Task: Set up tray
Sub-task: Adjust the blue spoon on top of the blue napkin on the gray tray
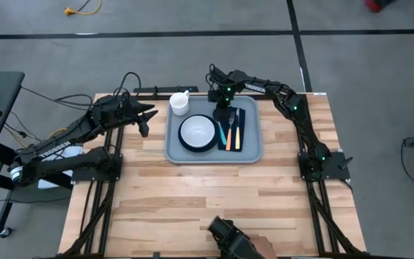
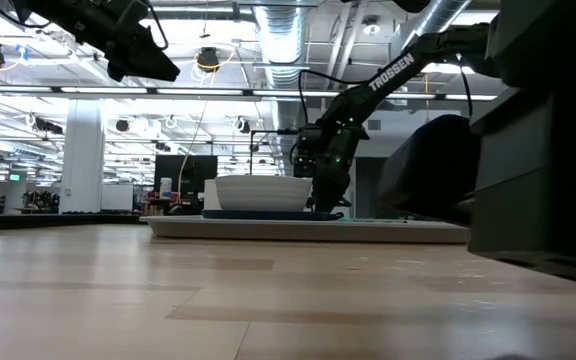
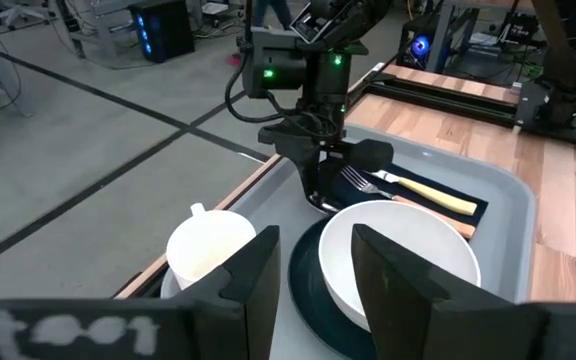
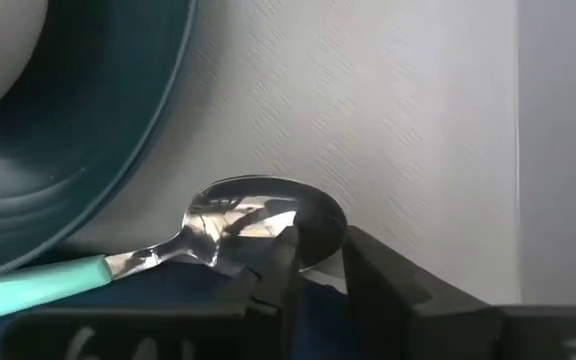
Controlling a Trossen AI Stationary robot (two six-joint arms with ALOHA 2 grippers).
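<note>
The grey-blue tray (image 1: 250, 152) lies at the table's far middle. On it sit a dark teal plate (image 1: 182, 141) with a white bowl (image 1: 198, 131), a white mug (image 1: 180, 103) at its far left corner, and a dark napkin (image 1: 242, 133) carrying a fork, a knife and a teal-handled spoon (image 1: 222, 135). The spoon's handle rests on the napkin and its bowl (image 4: 258, 215) on the tray. My right gripper (image 4: 318, 270) points down at the spoon's bowl end, narrowly open. My left gripper (image 1: 146, 119) hangs open in the air left of the tray. My right gripper comes from above at the spoon's bowl end. One fingertip (image 4: 278, 265) stands in front of the bowl's rim (image 4: 313, 262), the other beside it over the tray. Whether either touches the spoon, I cannot tell. The spoon lies flat, not lifted.
Bare wooden table (image 1: 214, 201) stretches from the tray toward the near edge. Black arm frames stand along the table's left and right edges. A dark camera mount (image 1: 232, 237) sits at the near edge.
</note>
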